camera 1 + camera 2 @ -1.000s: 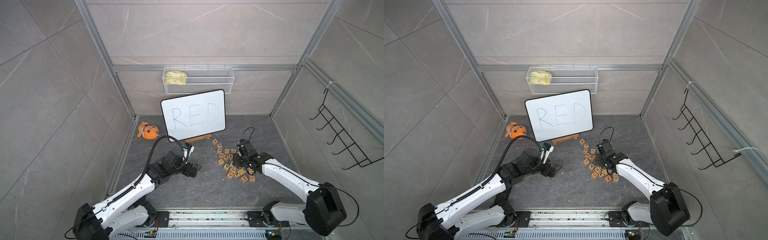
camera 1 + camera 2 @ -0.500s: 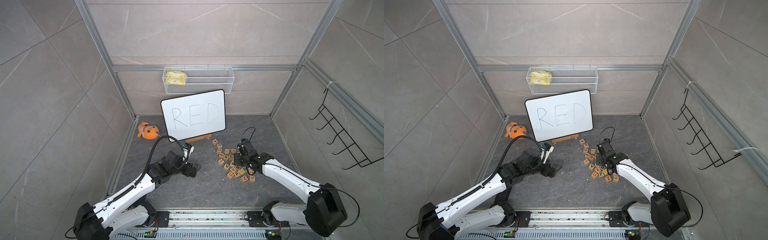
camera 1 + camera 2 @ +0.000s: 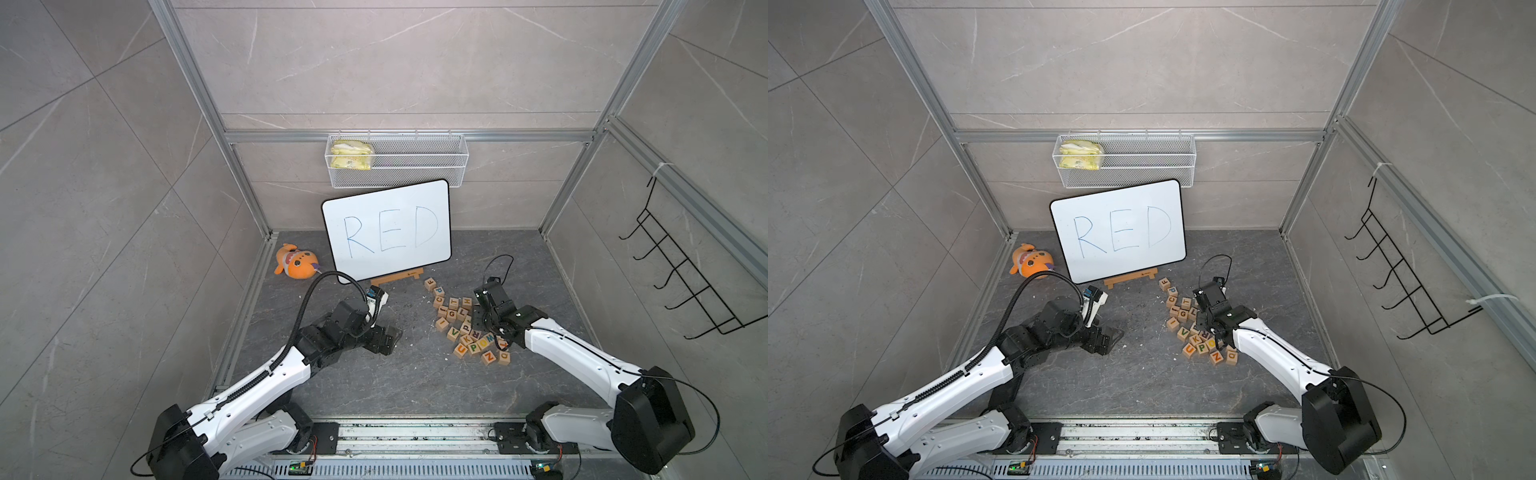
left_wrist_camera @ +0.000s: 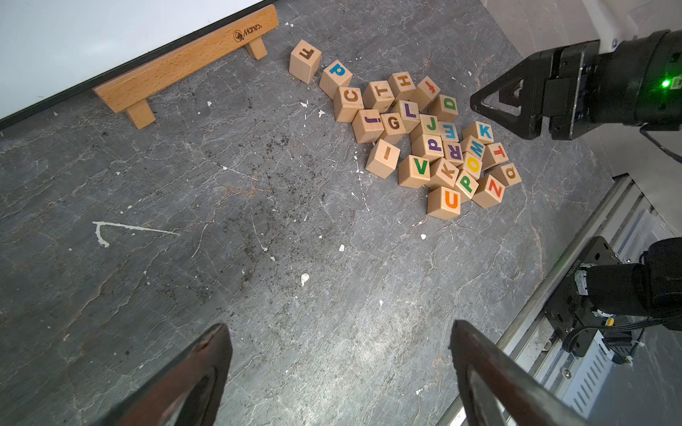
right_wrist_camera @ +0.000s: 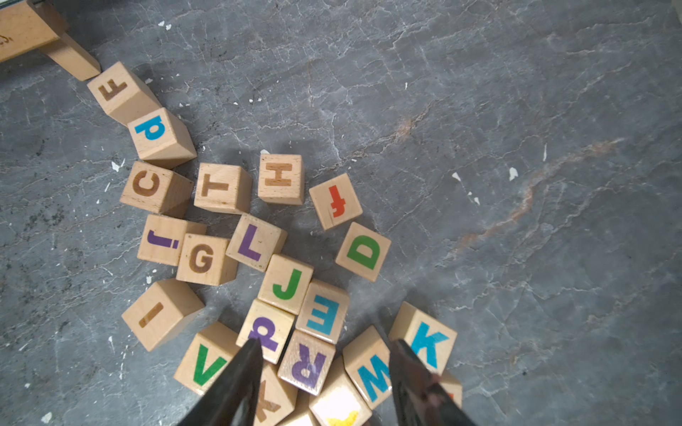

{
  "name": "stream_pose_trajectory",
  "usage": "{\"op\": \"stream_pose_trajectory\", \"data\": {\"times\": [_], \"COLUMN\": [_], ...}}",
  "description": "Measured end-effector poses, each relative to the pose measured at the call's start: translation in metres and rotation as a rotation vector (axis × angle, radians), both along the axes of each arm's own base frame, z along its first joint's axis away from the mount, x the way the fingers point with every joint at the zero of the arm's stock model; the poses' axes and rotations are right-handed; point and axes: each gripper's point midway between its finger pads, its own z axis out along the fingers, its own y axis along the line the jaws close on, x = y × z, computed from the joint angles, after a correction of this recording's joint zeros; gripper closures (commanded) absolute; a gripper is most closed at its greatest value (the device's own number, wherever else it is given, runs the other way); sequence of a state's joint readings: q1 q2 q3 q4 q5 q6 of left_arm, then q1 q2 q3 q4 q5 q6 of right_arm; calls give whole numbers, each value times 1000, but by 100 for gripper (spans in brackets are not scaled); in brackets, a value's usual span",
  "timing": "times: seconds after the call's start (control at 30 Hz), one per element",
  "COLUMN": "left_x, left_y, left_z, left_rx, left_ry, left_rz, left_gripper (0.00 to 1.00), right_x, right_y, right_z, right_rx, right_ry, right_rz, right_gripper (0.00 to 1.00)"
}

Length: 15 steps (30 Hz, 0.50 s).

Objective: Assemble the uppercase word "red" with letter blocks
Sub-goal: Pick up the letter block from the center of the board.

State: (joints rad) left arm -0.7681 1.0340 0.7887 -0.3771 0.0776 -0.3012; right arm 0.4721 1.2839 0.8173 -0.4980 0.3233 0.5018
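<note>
- The dark stone floor (image 4: 258,228) lies bare in front of the white board (image 3: 386,228). No word has been laid out there yet, so that stretch is judged the place for it.
- The left gripper (image 4: 339,326) is held well above the bare floor, its jaws spread wide with nothing between them.
- The right gripper (image 5: 326,343) is poised over the heap, its jaws about half open and empty, with one finger seen to each side of the R.
- The letter blocks (image 3: 465,324) all lie in one loose heap on the robot's right, near the board's wooden stand.
- The R block (image 5: 306,363) is packed in tightly: the E block (image 5: 323,313) is pressed against one edge and the M block (image 5: 371,376) crowds another.
- The D block (image 5: 363,252) lies at the heap's rim with floor open beside it.
- A clean pick is judged to need the jaws squared to the R's tilted sides before descent. The fingers should be lowered into the narrow gaps, not onto neighbours, and the block lifted straight up.
</note>
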Motion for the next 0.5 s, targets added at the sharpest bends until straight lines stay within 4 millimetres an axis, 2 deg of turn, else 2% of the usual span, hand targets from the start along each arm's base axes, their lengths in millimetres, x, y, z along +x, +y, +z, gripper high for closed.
{"op": "stream_pose_trajectory", "data": {"times": [0.5], "left_x": [0], "left_y": [0], "left_z": [-2], "left_rx": [5], "left_ry": [5], "left_rz": [1], "left_gripper": [4], "right_x": [-1], "right_y": [4], "right_z": [-2], "right_rx": [20], "right_ry": [12], "right_rz": [14], "right_gripper": [42]}}
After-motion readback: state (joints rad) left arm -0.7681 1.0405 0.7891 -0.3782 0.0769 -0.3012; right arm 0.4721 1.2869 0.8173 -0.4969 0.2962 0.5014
